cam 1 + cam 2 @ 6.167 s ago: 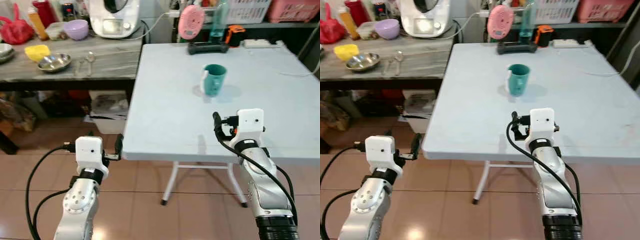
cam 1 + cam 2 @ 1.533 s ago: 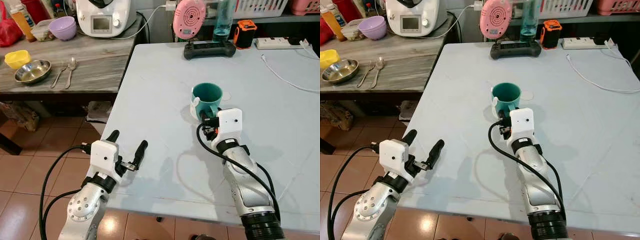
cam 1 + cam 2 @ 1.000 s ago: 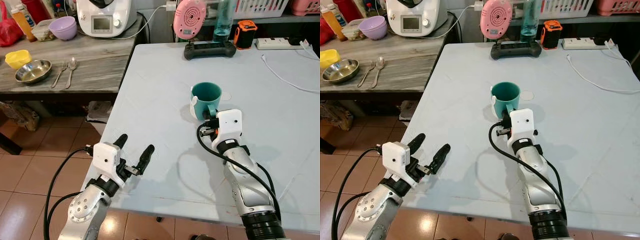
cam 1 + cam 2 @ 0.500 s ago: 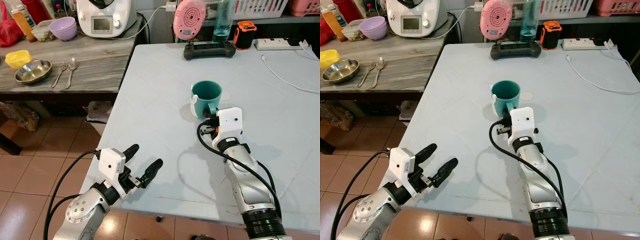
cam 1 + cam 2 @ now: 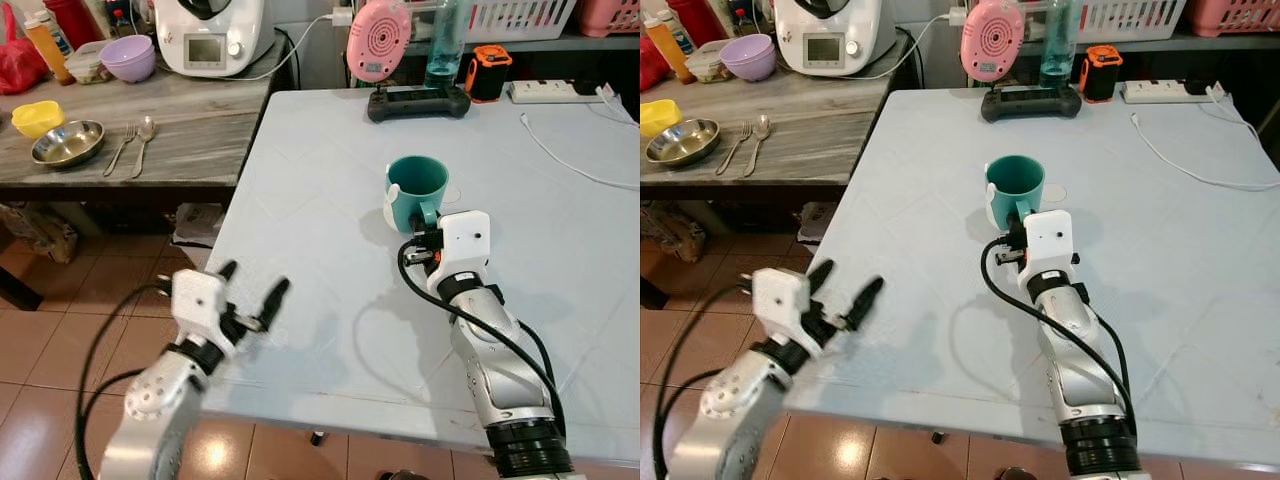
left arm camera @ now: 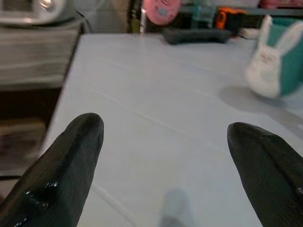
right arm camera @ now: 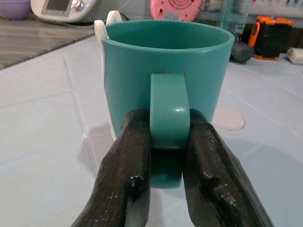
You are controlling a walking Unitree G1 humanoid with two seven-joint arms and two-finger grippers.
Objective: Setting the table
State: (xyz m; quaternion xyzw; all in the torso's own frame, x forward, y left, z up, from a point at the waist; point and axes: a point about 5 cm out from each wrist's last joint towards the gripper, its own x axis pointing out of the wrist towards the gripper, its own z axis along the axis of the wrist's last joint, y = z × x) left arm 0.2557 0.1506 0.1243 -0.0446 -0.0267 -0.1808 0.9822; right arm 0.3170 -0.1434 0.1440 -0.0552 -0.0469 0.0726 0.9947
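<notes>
Teal mug (image 5: 416, 192) with a white rabbit figure on its side, on a pale blue worktop (image 5: 320, 180). Fingers (image 7: 128, 189) black, arms silver. Side worktop (image 5: 190, 125) grey wood grain; purple bowl (image 5: 128, 58), yellow bowl (image 5: 37, 117), pink fan (image 5: 378, 40).

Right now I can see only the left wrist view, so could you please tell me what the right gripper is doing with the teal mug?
Observer: The right gripper has its two black fingers pinched on either side of the teal mug's handle.
Operator: Thank you. Is the mug off the table?
Observer: It appears to be held upright just off the white table; its base is apart from its own shadow.
Operator: And where is my left gripper?
Observer: The left gripper hovers open over the table's near left corner, well apart from the mug.
</notes>
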